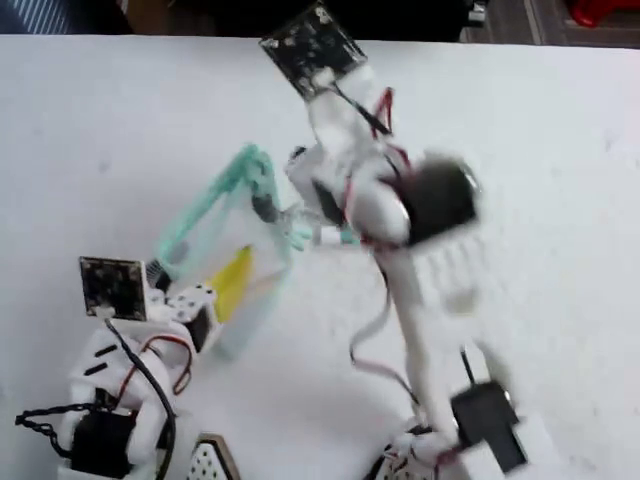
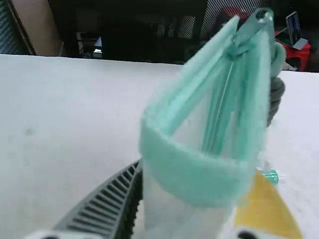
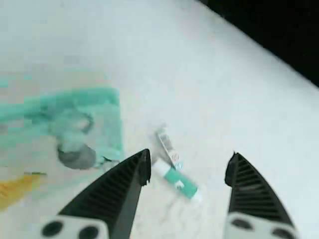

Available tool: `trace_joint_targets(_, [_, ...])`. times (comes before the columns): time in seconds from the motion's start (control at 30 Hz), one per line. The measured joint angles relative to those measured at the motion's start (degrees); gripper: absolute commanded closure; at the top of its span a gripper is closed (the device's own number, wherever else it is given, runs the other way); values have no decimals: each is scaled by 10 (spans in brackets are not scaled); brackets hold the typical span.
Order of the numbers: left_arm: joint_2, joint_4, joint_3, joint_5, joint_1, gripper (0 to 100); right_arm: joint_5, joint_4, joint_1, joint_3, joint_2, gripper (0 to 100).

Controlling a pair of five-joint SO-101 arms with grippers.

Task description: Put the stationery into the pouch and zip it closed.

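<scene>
A clear pouch (image 1: 225, 235) with teal trim stands tilted up off the table, its lower end held by my left gripper (image 1: 205, 310), which is shut on it. Up close, the teal rim of the pouch (image 2: 199, 174) rises straight in front of my left gripper (image 2: 189, 224), and a yellow item (image 2: 264, 209) shows through the wall. That yellow item (image 1: 235, 278) lies inside the pouch. My right gripper (image 3: 187, 172) hangs open just above a small green and white stick (image 3: 177, 181) lying on the table beside the pouch (image 3: 65, 114). The right gripper (image 1: 300, 222) is at the pouch's far end.
The white table (image 1: 520, 130) has free room on the far side and to the right. Its far edge (image 1: 150, 36) meets a dark background. The right arm (image 1: 410, 330) crosses the middle of the table from the near edge.
</scene>
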Motion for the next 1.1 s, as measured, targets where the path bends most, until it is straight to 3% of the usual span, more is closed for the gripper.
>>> trace_joint_targets(0.27, [0, -9, 1, 15, -37, 703, 94, -33, 27, 62, 152, 769])
trace_joint_targets(0.63, [0, -11, 1, 39, -76, 703, 99, -178, 35, 79, 357, 769])
trace_joint_targets(0.97, [0, -11, 1, 39, -76, 703, 99, -251, 36, 79, 435, 772])
trace_joint_targets(1.03, [0, -11, 1, 39, -76, 703, 99, -258, 36, 79, 447, 824])
trace_joint_targets(1.1, [0, -11, 1, 39, -76, 703, 99, -267, 36, 78, 455, 937])
